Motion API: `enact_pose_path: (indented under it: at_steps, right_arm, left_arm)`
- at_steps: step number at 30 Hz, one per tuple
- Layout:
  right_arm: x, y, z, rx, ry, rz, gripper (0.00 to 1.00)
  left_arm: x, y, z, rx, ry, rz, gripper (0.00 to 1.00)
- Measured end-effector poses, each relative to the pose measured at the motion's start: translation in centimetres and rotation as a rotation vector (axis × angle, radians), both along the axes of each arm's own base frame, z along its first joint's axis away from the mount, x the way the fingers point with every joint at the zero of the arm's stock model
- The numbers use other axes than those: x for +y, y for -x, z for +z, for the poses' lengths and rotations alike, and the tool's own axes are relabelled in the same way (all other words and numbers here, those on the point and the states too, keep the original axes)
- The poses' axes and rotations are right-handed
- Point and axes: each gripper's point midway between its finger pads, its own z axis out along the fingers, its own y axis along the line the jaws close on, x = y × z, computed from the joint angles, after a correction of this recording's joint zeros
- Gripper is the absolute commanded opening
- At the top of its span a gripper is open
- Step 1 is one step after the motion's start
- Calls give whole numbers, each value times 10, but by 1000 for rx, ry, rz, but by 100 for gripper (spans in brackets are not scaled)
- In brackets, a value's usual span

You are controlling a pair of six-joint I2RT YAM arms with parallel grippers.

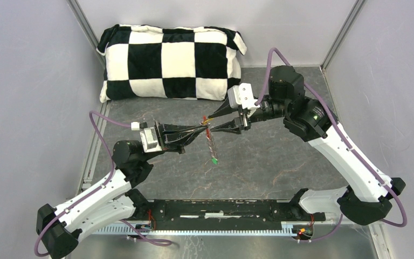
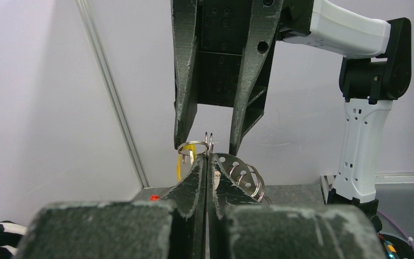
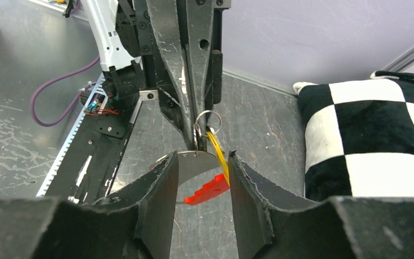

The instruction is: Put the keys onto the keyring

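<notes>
Above a grey, mottled counter [image 1: 280, 156] enclosed by pale walls, the keyring [image 2: 208, 143] is held up near the middle of the workspace. Its wire loop is pinched between the closed fingers of the left hand [image 2: 209, 157]. A perforated metal disc [image 3: 194, 162] sits at the same loop, and the red tag [image 3: 207, 190] hangs below it. The yellow key [image 3: 219, 156], seen edge-on, dangles just beside the loop, though the close views do not show whether it is actually threaded on. In the overhead view the green key [image 1: 214, 160] appears at the tag's lower end, well above the counter. The right hand [image 3: 202, 157] faces the left from the opposite side, tips almost meeting. Its fingers stand apart and straddle the loop and disc, gripping nothing that can be seen. A black-and-white checked pillow [image 1: 167, 62] lies against the back wall, well apart from both hands.
</notes>
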Motion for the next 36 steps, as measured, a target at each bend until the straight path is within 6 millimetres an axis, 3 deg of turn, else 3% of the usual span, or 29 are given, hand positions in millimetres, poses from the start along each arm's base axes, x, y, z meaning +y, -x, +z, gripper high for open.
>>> enact_pose_path:
  at_steps: [18, 20, 23, 26, 31, 36]
  right_arm:
    - [8, 5, 0, 20, 3, 22, 33]
    - [8, 5, 0, 20, 3, 23, 34]
    - [8, 5, 0, 16, 4, 20, 44]
    - [8, 1, 0, 6, 7, -5, 48]
    - [1, -6, 5, -33, 2, -70, 48]
    - [-11, 0, 19, -60, -18, -98, 46]
  left_arm:
    - [-1, 1, -3, -4, -11, -8, 2]
    - [-1, 1, -4, -3, -12, -8, 2]
    - [-1, 1, -4, -2, -13, -8, 2]
    - [-1, 0, -5, -1, -16, -8, 2]
    - [-1, -1, -6, 1, -17, -5, 2]
    - [0, -1, -6, 2, -18, -3, 2]
